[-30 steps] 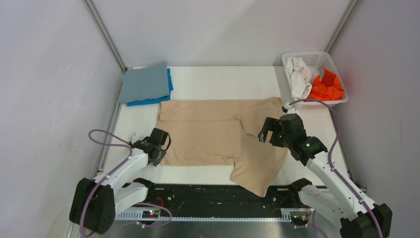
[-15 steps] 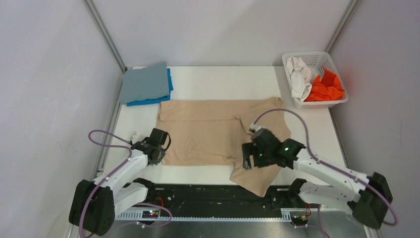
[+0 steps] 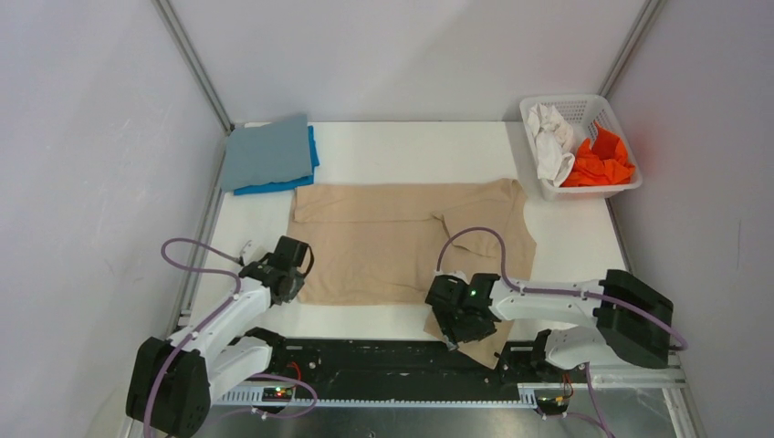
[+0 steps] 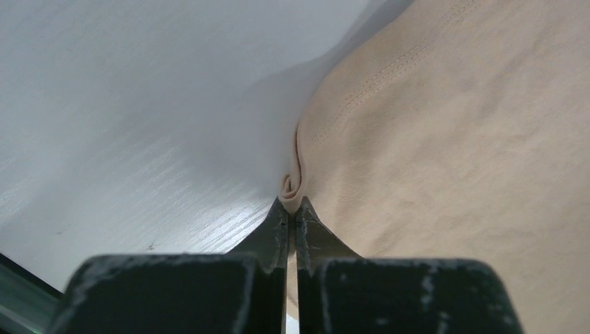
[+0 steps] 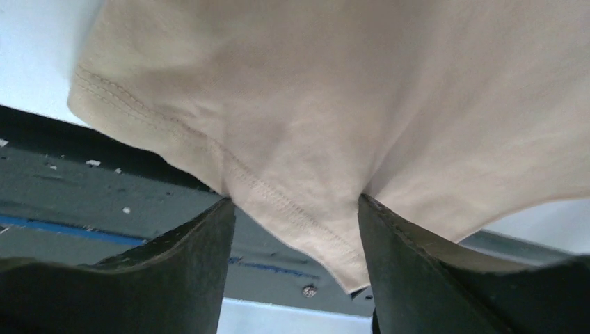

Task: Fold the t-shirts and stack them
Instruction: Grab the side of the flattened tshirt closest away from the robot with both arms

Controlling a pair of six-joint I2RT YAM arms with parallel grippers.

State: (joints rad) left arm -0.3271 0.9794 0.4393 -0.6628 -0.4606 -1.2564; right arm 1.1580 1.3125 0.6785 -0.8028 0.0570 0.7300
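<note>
Top external and wrist views: tan shirt [image 3: 392,242] spread flat across the middle of the counter [image 3: 411,151], one corner draping over the near edge; left gripper [image 4: 292,212] fingers clamped on its left hem; right gripper [image 5: 292,209] fingers apart, straddling the draped corner.

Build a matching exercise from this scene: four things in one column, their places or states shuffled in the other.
1. tan t-shirt
2. grey-blue t-shirt
3. orange t-shirt
4. left gripper

A. crumpled in the basket
B. shut on a cloth edge
C. folded, far left corner
D. spread out in the middle

Pairs: 1-D, 2-C, 3-A, 4-B
</note>
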